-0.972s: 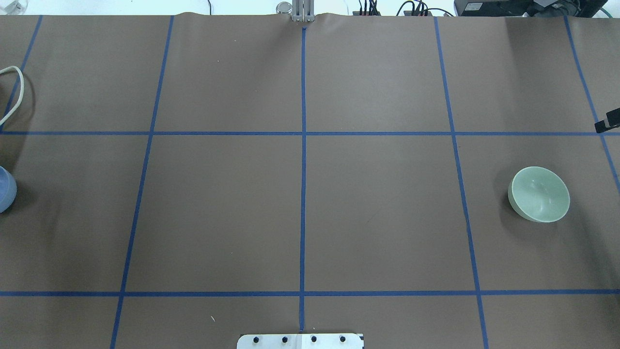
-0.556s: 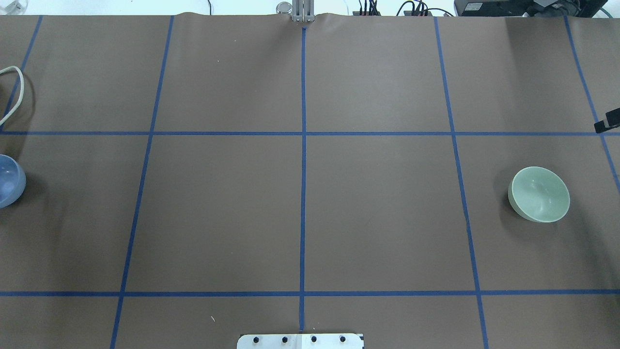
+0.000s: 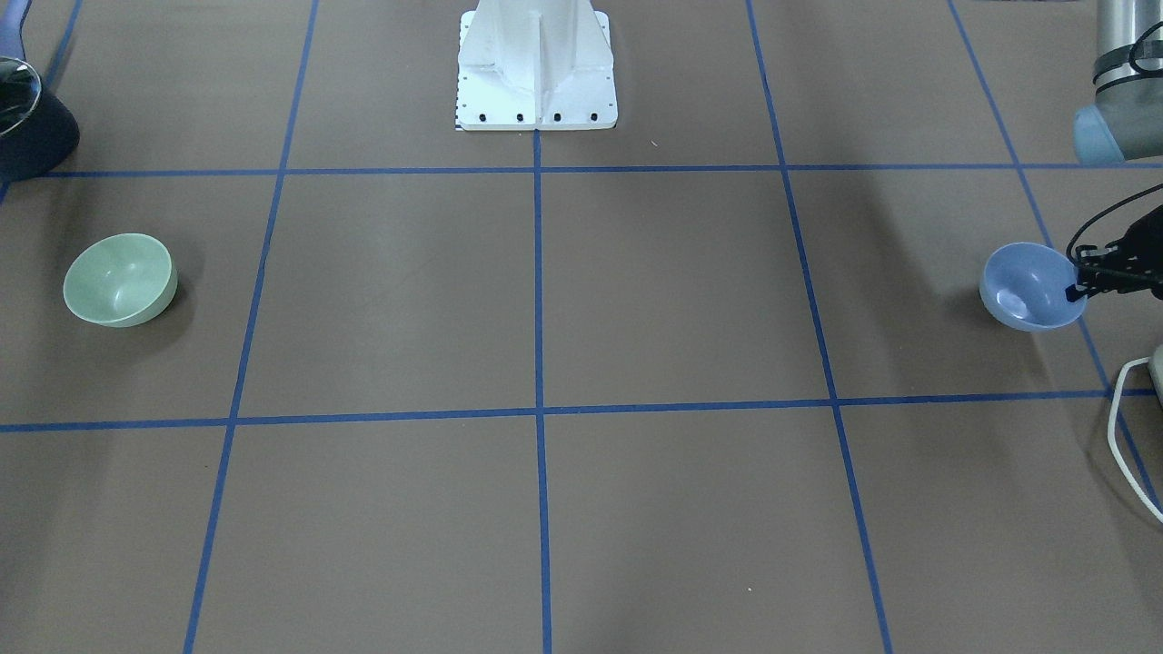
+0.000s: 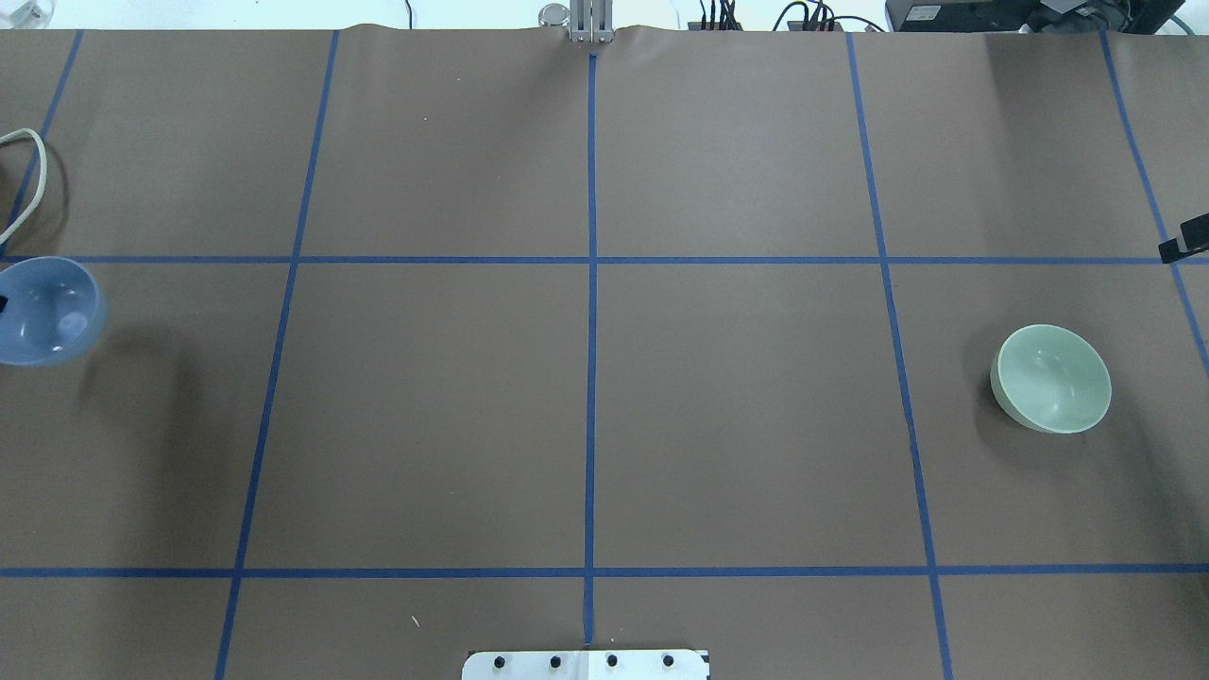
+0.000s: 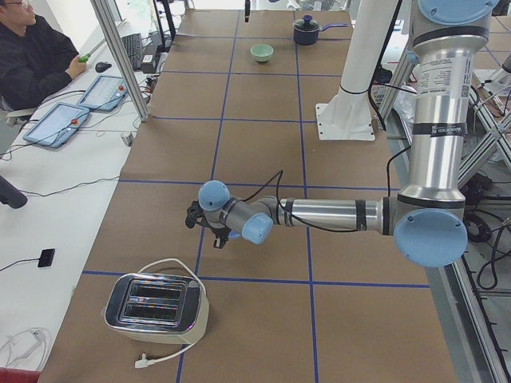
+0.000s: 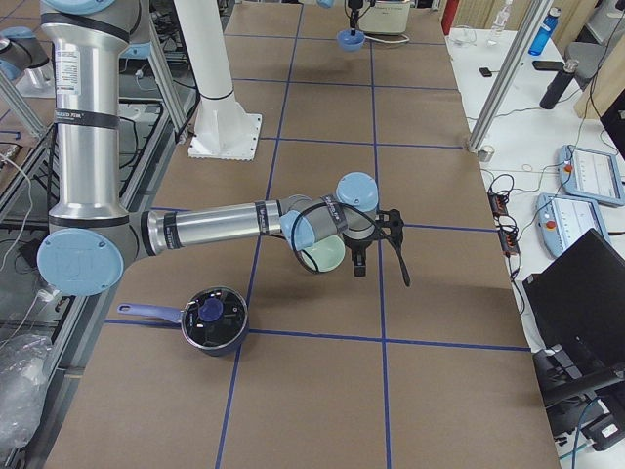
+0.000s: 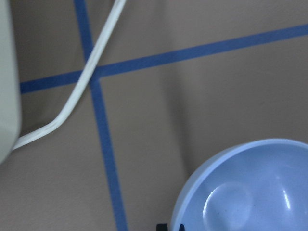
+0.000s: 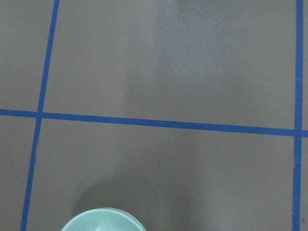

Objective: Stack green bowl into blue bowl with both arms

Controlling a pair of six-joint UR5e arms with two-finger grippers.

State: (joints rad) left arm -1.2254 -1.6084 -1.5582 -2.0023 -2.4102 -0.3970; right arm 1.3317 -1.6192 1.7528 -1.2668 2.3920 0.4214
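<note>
I see my left arm point(image 5: 319, 214) and right arm point(image 6: 205, 227) as silver-grey tubes with light blue joint caps point(image 5: 431, 238), printed labels point(image 5: 437, 76) on the uprights, thin black cables point(image 3: 1110, 214) at the wrists, and a shared white pedestal point(image 3: 536, 54) with dark bolts point(image 3: 520, 117).

A robotics lab: tape-gridded table point(image 4: 425, 406), operator point(image 5: 36, 60) at tablets point(image 5: 54, 125), aluminium frame posts point(image 5: 120, 56).
</note>
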